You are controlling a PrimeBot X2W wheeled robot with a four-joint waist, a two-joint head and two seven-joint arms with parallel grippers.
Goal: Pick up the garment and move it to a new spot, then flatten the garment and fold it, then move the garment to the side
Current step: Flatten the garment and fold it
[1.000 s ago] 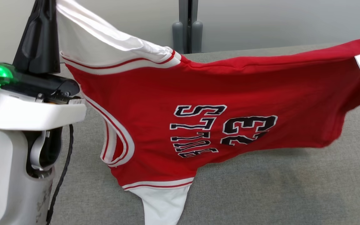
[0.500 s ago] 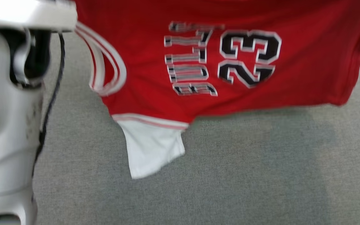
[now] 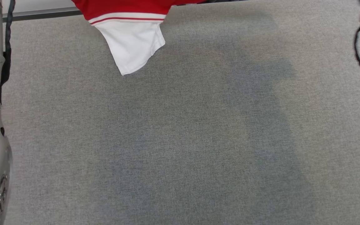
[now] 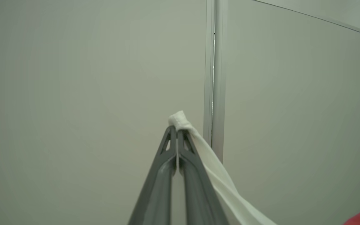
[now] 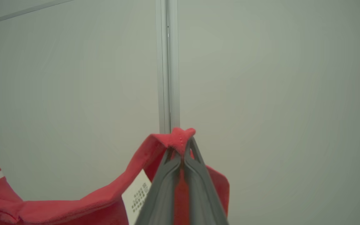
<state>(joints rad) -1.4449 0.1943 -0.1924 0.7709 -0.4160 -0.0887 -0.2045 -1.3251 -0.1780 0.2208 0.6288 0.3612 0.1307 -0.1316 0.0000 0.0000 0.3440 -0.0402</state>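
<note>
The left fingers [image 4: 164,175] are pressed fully together on the bunched end of a white sleeve [image 4: 217,175]. The right fingers [image 5: 170,184] are closed just as tight, pinching a red corner of the garment [image 5: 73,206] near its label [image 5: 137,193]. The garment hangs strung between them, lifted off the grey counter [image 3: 180,140], with its other white sleeve dangling at the top of the head view. This looks like the carry-and-spread step. The next move probably calls for lowering both arms together with the cloth kept taut, so it lands flat for folding.
</note>
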